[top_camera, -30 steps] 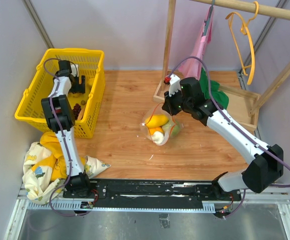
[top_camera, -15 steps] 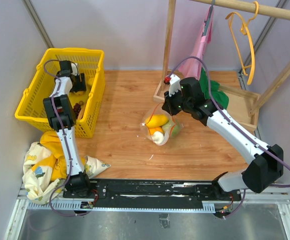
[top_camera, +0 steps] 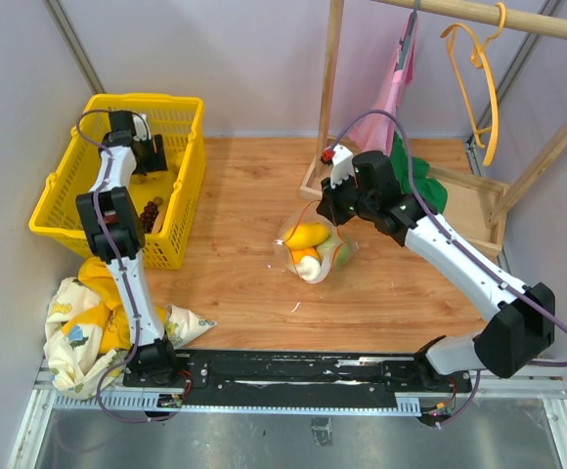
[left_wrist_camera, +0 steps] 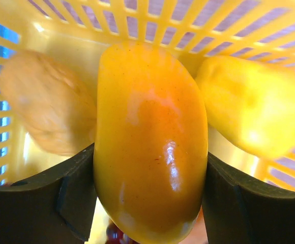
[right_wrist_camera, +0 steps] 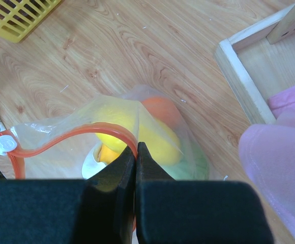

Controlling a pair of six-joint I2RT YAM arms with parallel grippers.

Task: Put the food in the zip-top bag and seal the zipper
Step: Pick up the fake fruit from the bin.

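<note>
1. From above, I see my left gripper (top_camera: pixel 149 154) down inside the yellow basket (top_camera: pixel 64 200) at upper left. My right gripper (top_camera: pixel 332 203) is at the bag (top_camera: pixel 315 252) mid-frame, with a yellow fruit (top_camera: pixel 308 234) inside it.
2. Left wrist: I've got an orange-yellow fruit (left_wrist_camera: pixel 150 142) clamped from both sides — basket wall close behind.
3. Right wrist: jaws pressed together on the orange-red zipper (right_wrist_camera: pixel 86 133) — the strip curves off toward lower left.

The light wooden table (top_camera: pixel 244 283) carries the zip-top bag (top_camera: pixel 313 252) near its middle, a clear pouch with yellow, orange and green food (top_camera: pixel 308 234) inside. Well to the bag's left stands a yellow mesh basket (top_camera: pixel 64 210). Just beyond the bag to the right lies a wooden frame (top_camera: pixel 474 195), and nearer and to its left, a heap of patterned cloth (top_camera: pixel 78 327).
</note>
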